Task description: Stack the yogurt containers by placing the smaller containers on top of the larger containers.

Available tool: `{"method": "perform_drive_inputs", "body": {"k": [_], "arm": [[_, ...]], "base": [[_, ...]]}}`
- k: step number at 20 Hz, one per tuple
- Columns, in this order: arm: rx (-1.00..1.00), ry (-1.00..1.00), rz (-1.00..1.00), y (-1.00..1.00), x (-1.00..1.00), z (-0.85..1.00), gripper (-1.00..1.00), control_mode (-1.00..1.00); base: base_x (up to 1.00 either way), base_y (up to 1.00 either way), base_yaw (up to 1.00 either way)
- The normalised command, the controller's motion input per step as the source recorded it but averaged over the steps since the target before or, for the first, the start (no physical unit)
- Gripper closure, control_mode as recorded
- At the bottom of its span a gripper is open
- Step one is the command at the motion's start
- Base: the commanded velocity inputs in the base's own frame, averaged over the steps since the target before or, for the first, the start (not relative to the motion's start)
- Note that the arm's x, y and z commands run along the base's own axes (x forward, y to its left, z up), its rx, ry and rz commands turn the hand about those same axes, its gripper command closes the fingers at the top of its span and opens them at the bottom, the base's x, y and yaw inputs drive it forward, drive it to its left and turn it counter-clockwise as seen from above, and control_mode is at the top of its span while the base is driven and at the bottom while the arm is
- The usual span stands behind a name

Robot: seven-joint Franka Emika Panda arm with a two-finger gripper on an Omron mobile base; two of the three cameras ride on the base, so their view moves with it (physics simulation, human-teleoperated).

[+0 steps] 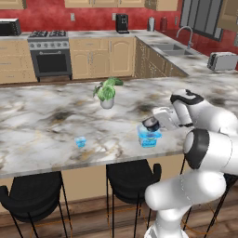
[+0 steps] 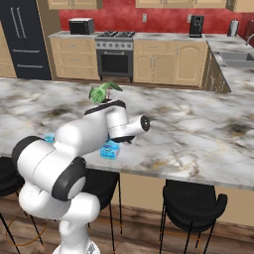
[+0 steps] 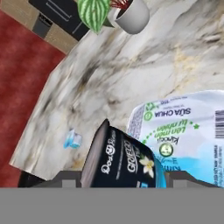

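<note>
A red-walled kitchen held tan wooden cabinets [image 1: 100, 56], a steel stove [image 1: 49, 53], a sink [image 1: 173, 49] and toaster [image 1: 221, 61] on the side counter, and a marble island [image 1: 51, 121] with black stools [image 1: 132, 179] over a wooden floor [image 2: 144, 233].

A dark cup [image 3: 122, 162] sits between the tool's fingers [image 3: 68, 180], lying over the edge of the blue tub's printed lid [image 3: 188, 135]. On the marbled tabletop [image 3: 131, 74], a tiny light-blue cup [image 3: 72, 140] stands well apart; a potted plant [image 3: 120, 13] stands farther off.
</note>
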Motion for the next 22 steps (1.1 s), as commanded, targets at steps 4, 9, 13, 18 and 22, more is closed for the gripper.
{"method": "perform_drive_inputs", "body": {"k": [4, 9, 13, 18, 22], "arm": [[0.05, 0.0, 0.0, 0.03, 0.48, 0.0, 1.0, -1.0], [0.0, 0.0, 0.0, 0.01, 0.19, -0.13, 1.0, -1.0], [0.0, 0.0, 0.0, 0.0, 0.05, -0.23, 1.0, -1.0], [0.0, 0.0, 0.0, 0.0, 0.0, -0.2, 1.0, -1.0], [0.0, 0.0, 0.0, 0.0, 0.01, -0.06, 1.0, -1.0]], "base": [[0.0, 0.0, 0.0], [0.0, 0.0, 0.0], [0.0, 0.0, 0.0], [0.0, 0.0, 0.0], [0.0, 0.0, 0.0]]}}
